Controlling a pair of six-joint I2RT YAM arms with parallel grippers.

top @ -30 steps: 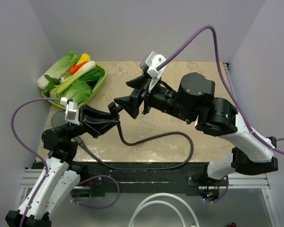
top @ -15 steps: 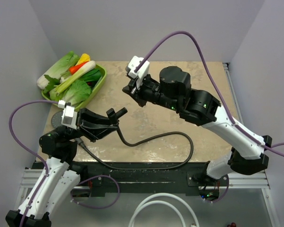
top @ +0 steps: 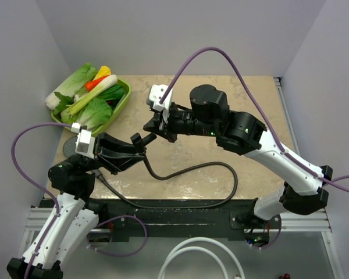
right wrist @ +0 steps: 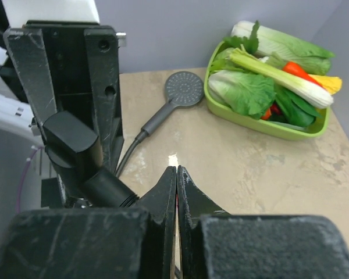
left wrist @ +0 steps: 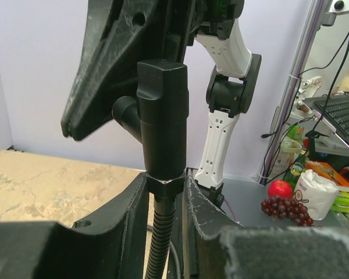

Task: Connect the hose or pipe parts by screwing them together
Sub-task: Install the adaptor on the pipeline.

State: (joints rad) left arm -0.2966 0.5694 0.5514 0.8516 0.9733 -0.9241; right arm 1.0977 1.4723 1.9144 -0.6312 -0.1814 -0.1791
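My left gripper (top: 135, 152) (left wrist: 166, 185) is shut on the end nut of the dark-brown hose (top: 192, 169) (left wrist: 159, 235), and holds it upright. The black T-shaped fitting (top: 141, 139) (left wrist: 163, 110) (right wrist: 75, 142) sits on top of that nut, its side port pointing toward my right arm. My right gripper (top: 152, 127) (right wrist: 177, 170) is shut with nothing in it, its tips just beside that side port. The grey shower-head disc (right wrist: 184, 88) (top: 68, 149) lies on the table by the tray, half hidden behind my left wrist in the top view.
A green tray (top: 121, 106) (right wrist: 262, 125) of vegetables stands at the back left. The hose loops over the table's middle and front. A white looped tube (top: 198, 256) lies below the table's near edge.
My right gripper was open above the fitting a second ago. It shut, came down, and now sits beside the fitting's side port. My left gripper keeps its hold.
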